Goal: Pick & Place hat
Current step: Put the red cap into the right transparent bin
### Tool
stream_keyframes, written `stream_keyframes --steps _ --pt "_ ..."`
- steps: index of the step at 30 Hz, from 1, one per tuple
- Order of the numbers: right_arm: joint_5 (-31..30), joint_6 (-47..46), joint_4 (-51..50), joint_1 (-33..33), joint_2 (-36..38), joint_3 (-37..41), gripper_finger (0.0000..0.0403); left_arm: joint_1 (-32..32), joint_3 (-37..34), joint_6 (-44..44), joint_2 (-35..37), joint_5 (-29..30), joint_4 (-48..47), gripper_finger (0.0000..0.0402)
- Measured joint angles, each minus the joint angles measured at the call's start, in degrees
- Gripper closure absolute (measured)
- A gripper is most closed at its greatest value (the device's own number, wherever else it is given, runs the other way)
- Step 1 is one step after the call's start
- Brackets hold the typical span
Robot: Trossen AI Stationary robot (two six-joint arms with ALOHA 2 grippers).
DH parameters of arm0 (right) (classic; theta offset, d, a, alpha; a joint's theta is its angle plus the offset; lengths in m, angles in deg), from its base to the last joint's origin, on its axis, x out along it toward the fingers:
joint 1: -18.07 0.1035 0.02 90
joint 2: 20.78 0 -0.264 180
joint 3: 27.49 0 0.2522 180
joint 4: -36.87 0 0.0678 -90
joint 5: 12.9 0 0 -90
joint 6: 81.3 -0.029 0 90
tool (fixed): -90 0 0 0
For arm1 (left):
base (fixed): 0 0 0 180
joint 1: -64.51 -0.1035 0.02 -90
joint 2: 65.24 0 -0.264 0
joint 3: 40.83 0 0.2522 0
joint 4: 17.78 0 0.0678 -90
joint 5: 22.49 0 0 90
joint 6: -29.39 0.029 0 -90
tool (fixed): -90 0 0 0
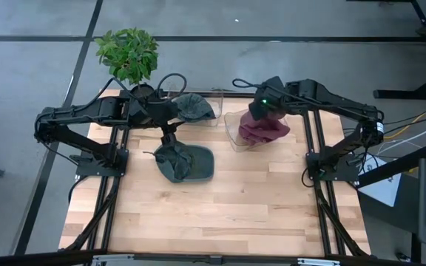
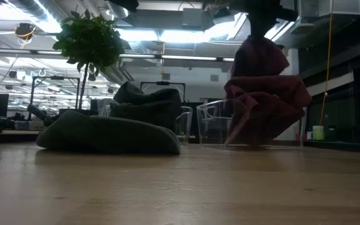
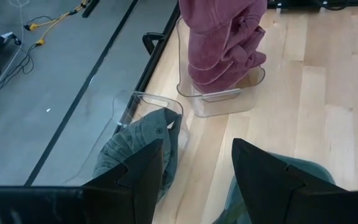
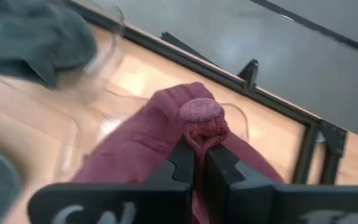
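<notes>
Right gripper (image 4: 199, 163): fingers pinched tight on the crown of the maroon hat (image 1: 263, 130), which hangs into the clear bin (image 1: 234, 135) at the table's (image 1: 228, 214) back right; only the right wrist view shows the hat's top button. Left gripper (image 3: 194, 180): fingers spread, holding nothing, above the dark green hat (image 1: 177, 161); a second green hat (image 1: 193, 107) fills the rear clear container (image 3: 143, 106). White lettering on the right gripper is unreadable.

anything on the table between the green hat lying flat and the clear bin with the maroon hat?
Nothing: high view shows bare wood between the flat green hat and the clear bin, where the right pincer holds the maroon hat.
</notes>
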Motion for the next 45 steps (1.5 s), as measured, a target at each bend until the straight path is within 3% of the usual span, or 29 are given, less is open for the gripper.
stream_keyframes --steps 4,12,23,40,45 --pt "-0.93 4.84 0.95 -0.29 -0.08 3.85 0.0389 0.0 0.0 0.24 0.0 0.02 -0.02 0.0215" --pt "-5.72 9.87 13.42 1.31 -0.01 12.44 0.0389 0.0 0.0 1.72 0.0 0.07 -0.02 0.0215" --pt "-1.9 3.58 13.23 7.45 -0.01 15.73 0.0389 0.0 0.0 1.72 0.0 0.09 -0.02 0.0215" --pt "13.44 -7.62 7.02 9.5 -0.01 15.73 0.0361 -0.01 0.0 1.26 0.0 0.11 -0.02 0.0215" --pt "14.6 -4.91 5.6 9.31 -0.01 15.73 0.0326 -0.02 0.0 1.26 0.0 0.11 -0.02 0.0215"
